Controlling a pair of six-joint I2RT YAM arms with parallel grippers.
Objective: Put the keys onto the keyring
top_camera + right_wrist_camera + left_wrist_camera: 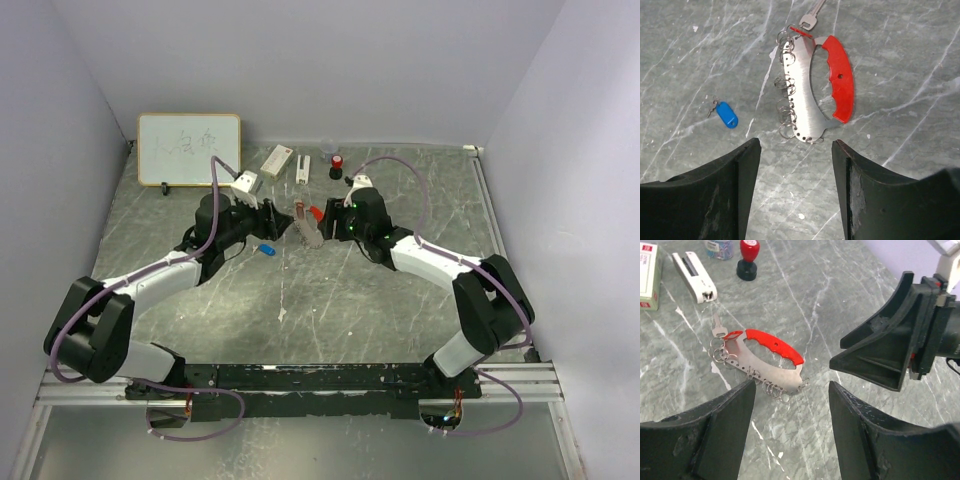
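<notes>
The keyring [805,95] lies flat on the marble table: a curved steel strip with a red grip and several small rings along its edge. It also shows between the two grippers from above [306,224] and in the left wrist view [765,360]. A silver key blade [810,19] sits at its far end. The blue-headed key [727,115] lies loose on the table to its left [266,249]. My left gripper [791,390] is open and empty just short of the keyring. My right gripper [796,145] faces it from the other side, open and empty too.
Along the back stand a whiteboard [188,150], a white box [277,158], a white stapler [695,277] and a red-and-black stamp [748,260]. A white block [246,183] lies behind the left gripper. The right gripper's black body [890,350] is close on the left gripper's right.
</notes>
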